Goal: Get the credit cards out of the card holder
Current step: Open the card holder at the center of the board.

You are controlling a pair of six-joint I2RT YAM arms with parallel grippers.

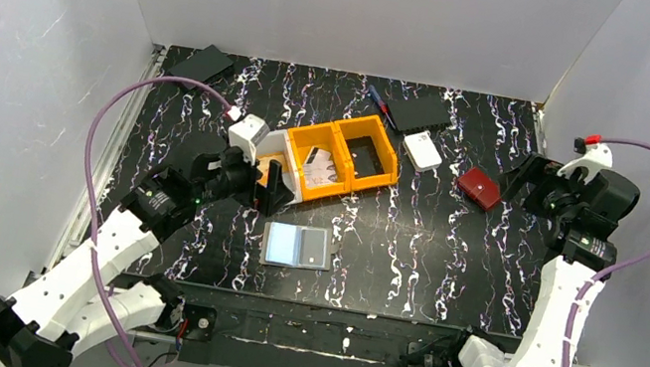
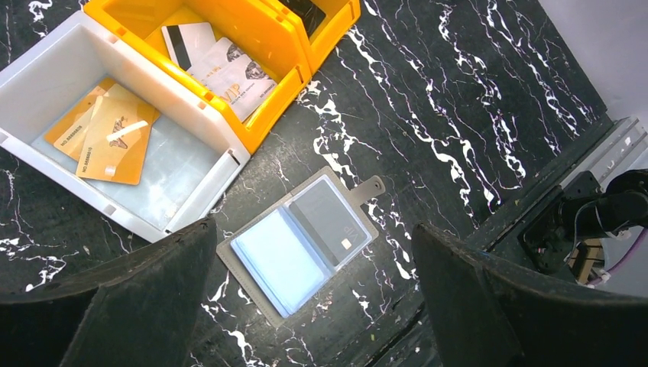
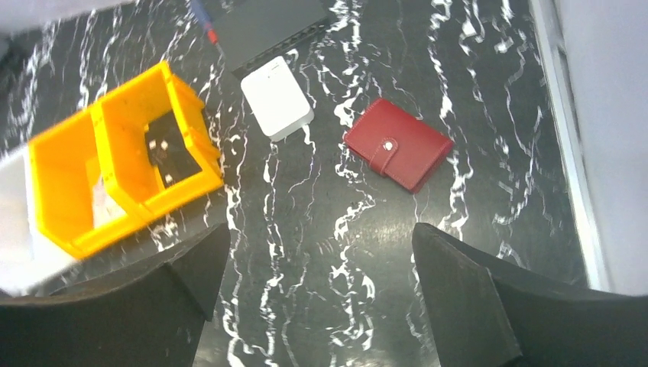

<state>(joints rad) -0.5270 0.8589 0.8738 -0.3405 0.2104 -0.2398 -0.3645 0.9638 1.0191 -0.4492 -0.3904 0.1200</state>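
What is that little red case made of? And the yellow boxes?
The red case looks like leather or imitation leather: matte, soft-edged, with a strap and a shiny metal-looking snap. The yellow boxes look like hard moulded plastic: smooth, slightly glossy, thin stiff walls.

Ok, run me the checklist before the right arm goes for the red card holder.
1. Right gripper ready: ok, jaws wide apart, nothing between them.
2. Left gripper ready: ok, jaws wide apart and empty, hanging over the grey open wallet.
3. Red card holder reachable: ok, it lies flat on the table, apart from the white box, nothing on top of it.
4. Holder opened: not ok, its snap tab is fastened.
5. Credit cards inside it: cannot tell, the closed cover hides them.
6. Path clear of the left arm: ok, that arm is across the table by the bins.
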